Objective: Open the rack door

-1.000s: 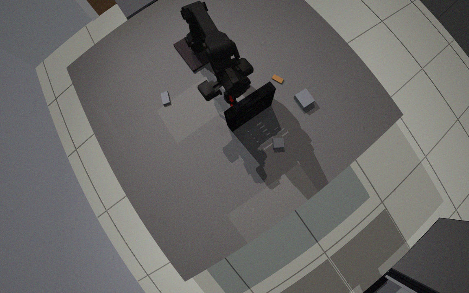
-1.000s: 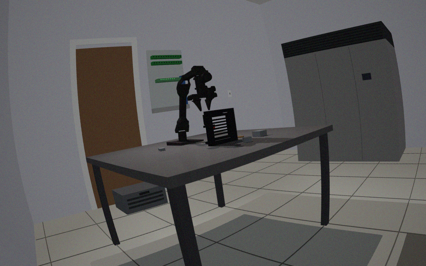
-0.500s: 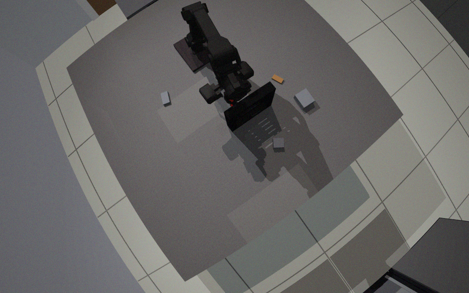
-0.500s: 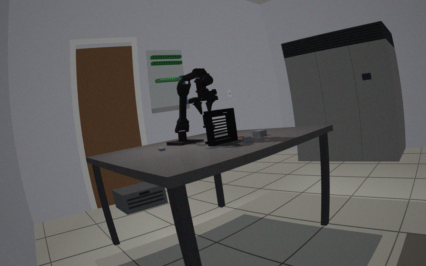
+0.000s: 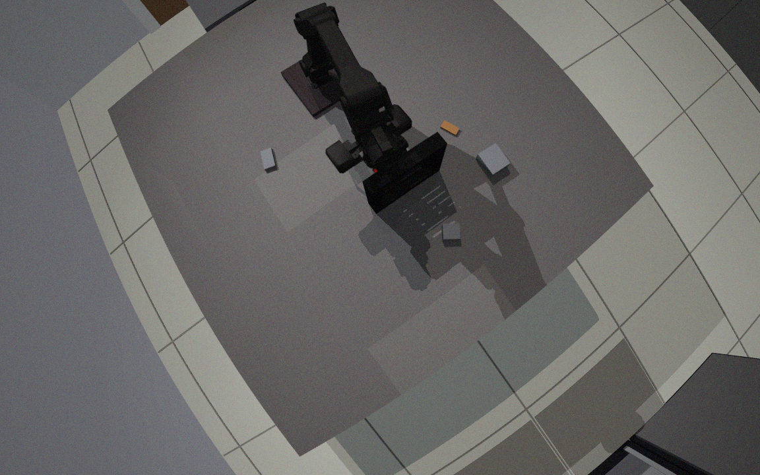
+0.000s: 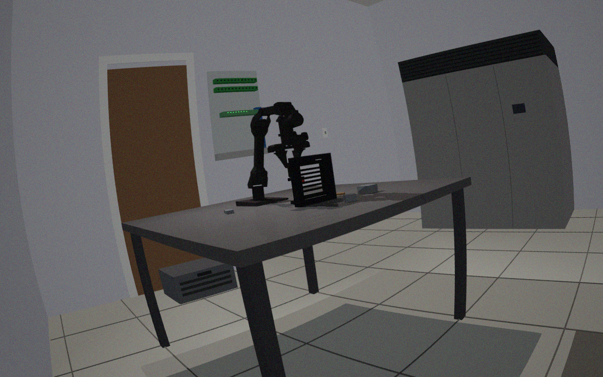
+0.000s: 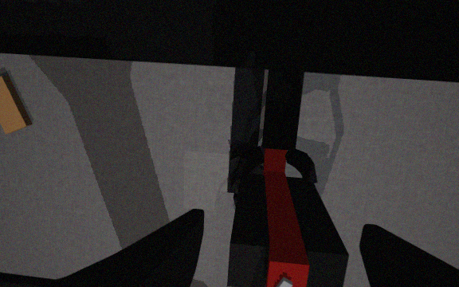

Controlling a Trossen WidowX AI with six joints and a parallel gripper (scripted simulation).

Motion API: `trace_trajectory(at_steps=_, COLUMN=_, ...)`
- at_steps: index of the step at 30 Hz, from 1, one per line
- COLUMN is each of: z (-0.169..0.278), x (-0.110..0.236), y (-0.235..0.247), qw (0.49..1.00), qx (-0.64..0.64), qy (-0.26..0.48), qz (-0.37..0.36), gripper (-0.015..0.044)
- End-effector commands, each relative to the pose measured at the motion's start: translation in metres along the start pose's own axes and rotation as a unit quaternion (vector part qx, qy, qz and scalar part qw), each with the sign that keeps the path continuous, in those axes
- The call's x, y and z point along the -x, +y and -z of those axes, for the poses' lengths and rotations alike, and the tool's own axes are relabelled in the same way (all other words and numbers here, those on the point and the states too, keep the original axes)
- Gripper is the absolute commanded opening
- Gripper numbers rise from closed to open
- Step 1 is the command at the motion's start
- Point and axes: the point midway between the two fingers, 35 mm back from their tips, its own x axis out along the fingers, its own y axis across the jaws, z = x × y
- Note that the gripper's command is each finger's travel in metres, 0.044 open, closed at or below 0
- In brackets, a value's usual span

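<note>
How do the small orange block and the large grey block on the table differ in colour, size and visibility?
The small flat orange block is visibly smaller than the large grey block. The orange block shows in the wrist view; the grey block does not. Both rest on the grey-brown table.

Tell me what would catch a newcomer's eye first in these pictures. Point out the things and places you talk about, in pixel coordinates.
The red stripe on the door's black handle (image 7: 287, 215) stands out most, low in the wrist view between the spread fingers of the open hand (image 5: 374, 171) (image 7: 281, 228). Next comes the black arm (image 5: 350, 67) (image 6: 258, 150), arching over the table (image 6: 191, 224) toward the dark, slatted rack door (image 6: 329, 178). Then the small orange block (image 5: 449, 127) (image 7: 5, 104), a bright spot on the grey tabletop.
</note>
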Motion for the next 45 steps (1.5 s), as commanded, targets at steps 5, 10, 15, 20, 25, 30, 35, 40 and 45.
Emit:
trace_trajectory(at_steps=5, z=0.002, x=-0.015, y=0.0, qw=1.0, qx=-0.002, qy=0.01, qz=0.002, gripper=0.0287)
trace_trajectory(at_steps=10, z=0.003, x=-0.023, y=0.0, qw=1.0, qx=-0.002, qy=0.014, qz=0.002, gripper=0.0287)
trace_trajectory(at_steps=15, z=0.003, x=-0.025, y=0.0, qw=1.0, qx=-0.002, qy=0.015, qz=0.002, gripper=0.0235)
trace_trajectory(at_steps=20, z=0.003, x=-0.025, y=0.0, qw=1.0, qx=-0.002, qy=0.015, qz=0.002, gripper=0.0104)
trace_trajectory(at_steps=25, z=0.003, x=-0.025, y=0.0, qw=1.0, qx=-0.002, qy=0.015, qz=0.002, gripper=0.007)
trace_trajectory(at_steps=30, z=0.003, x=-0.025, y=0.0, qw=1.0, qx=-0.002, qy=0.015, qz=0.002, gripper=0.0037)
trace_trajectory(at_steps=35, z=0.003, x=-0.025, y=0.0, qw=1.0, qx=-0.002, qy=0.015, qz=0.002, gripper=0.0016)
trace_trajectory(at_steps=40, z=0.003, x=-0.025, y=0.0, qw=0.998, qx=-0.063, qy=0.015, qz=0.003, gripper=0.0016)
trace_trajectory(at_steps=45, z=0.003, x=-0.025, y=0.0, qw=0.983, qx=-0.185, qy=0.014, qz=0.005, gripper=0.0016)
